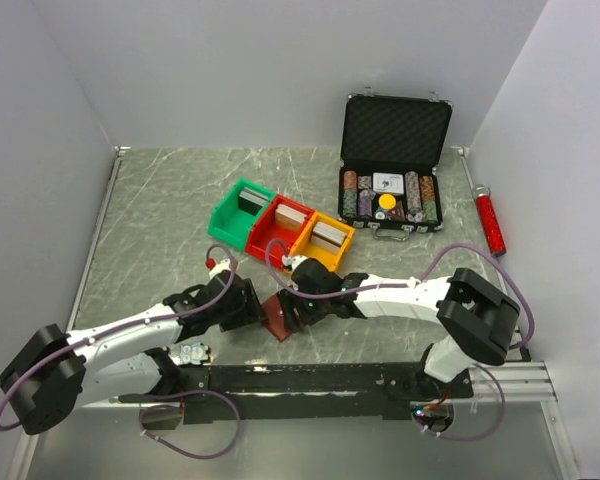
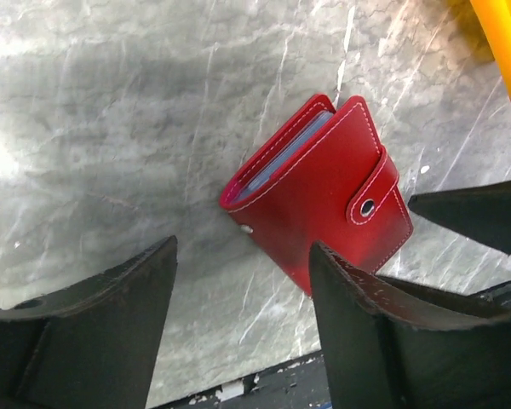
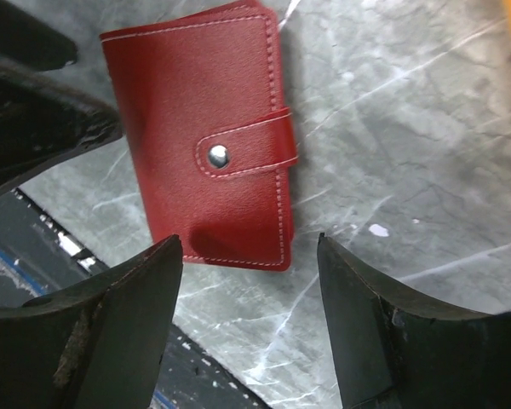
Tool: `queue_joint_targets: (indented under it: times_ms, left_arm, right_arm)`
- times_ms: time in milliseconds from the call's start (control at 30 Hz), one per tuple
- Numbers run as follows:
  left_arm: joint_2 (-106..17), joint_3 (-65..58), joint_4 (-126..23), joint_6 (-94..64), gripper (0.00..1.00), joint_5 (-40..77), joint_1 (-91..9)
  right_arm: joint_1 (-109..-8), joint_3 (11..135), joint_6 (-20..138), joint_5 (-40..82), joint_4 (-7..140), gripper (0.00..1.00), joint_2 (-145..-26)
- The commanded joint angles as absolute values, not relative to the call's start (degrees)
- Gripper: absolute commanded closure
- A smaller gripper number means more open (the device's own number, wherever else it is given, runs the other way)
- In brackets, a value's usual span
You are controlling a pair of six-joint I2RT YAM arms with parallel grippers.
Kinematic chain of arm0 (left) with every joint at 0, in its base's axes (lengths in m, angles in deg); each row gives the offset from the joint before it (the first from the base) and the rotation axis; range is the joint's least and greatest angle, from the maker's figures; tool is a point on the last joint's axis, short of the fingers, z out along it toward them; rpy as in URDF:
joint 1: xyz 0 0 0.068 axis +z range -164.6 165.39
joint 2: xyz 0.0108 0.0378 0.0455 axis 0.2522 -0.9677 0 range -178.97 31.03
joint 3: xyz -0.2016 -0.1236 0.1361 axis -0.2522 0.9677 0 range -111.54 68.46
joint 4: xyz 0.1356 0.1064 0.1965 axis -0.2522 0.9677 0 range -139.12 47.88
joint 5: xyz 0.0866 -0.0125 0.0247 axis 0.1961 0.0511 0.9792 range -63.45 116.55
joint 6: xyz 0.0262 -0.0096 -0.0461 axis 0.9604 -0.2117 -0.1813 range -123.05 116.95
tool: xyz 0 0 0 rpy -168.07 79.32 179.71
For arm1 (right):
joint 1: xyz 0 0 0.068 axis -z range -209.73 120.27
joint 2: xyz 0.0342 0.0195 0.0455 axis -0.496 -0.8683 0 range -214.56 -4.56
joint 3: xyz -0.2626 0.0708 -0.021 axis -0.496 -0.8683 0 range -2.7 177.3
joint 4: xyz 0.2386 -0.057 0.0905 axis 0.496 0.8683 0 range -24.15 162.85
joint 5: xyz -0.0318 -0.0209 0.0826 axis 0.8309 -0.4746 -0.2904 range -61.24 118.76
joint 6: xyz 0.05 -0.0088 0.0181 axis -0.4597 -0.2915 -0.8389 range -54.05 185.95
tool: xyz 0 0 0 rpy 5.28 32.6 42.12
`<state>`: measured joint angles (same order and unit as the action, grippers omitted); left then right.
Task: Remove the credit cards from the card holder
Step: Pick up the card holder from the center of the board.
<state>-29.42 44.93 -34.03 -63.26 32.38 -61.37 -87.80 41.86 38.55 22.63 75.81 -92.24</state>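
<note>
The card holder (image 1: 280,320) is a small red wallet lying flat on the marble table near its front edge, its strap snapped shut. In the left wrist view the card holder (image 2: 324,196) shows pale blue-grey credit cards' edges (image 2: 283,159) between its covers. My left gripper (image 1: 248,305) stands open just left of it, and my left gripper (image 2: 243,254) has one fingertip over the wallet's near corner. My right gripper (image 1: 302,308) is open just right of it. In the right wrist view, my right gripper (image 3: 249,243) hangs over the lower edge of the card holder (image 3: 196,128).
Green (image 1: 240,212), red (image 1: 282,226) and orange (image 1: 328,242) bins with card decks stand behind the wallet. An open black chip case (image 1: 395,150) sits at the back right, a red tool (image 1: 490,222) by the right wall. A black rail (image 1: 310,380) runs along the near edge.
</note>
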Motion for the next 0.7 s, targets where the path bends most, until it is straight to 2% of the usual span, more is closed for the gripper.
queue_joint_targets:
  times_ms: [0,67,167,267,333,467,567,667]
  left_arm:
    - [-30.76,43.59,-37.96,-61.24,0.41,31.91,-61.71]
    - [-31.02,43.41,-38.49,-60.71,0.48,32.26,-61.71]
    - [-32.07,42.71,-39.01,-59.83,0.49,32.88,-61.71]
    - [-33.83,41.83,-39.37,-59.04,0.49,33.14,-61.63]
    - [-34.88,41.30,-38.93,-59.13,0.48,33.32,-61.54]
    - [-34.10,42.09,-39.19,-60.44,0.40,32.80,-61.63]
    - [-33.57,42.97,-39.63,-61.06,0.40,32.44,-61.63]
    - [-33.31,43.41,-39.63,-61.41,0.41,32.53,-61.63]
  right_arm:
    - [-87.74,41.43,38.44,19.71,75.52,0.30,-91.84]
    - [-87.74,41.16,38.26,19.10,75.52,0.30,-91.40]
    - [-87.83,41.16,38.44,17.95,75.96,0.31,-91.23]
    - [-88.09,41.51,38.09,19.25,77.53,0.31,-90.62]
    - [-88.00,41.25,37.30,22.59,78.94,0.26,-89.12]
    - [-85.20,41.60,37.82,25.16,79.74,0.20,-87.27]
    - [-82.82,43.09,39.31,23.49,78.95,0.21,-88.58]
    - [-82.55,45.28,40.72,22.09,78.51,0.27,-90.78]
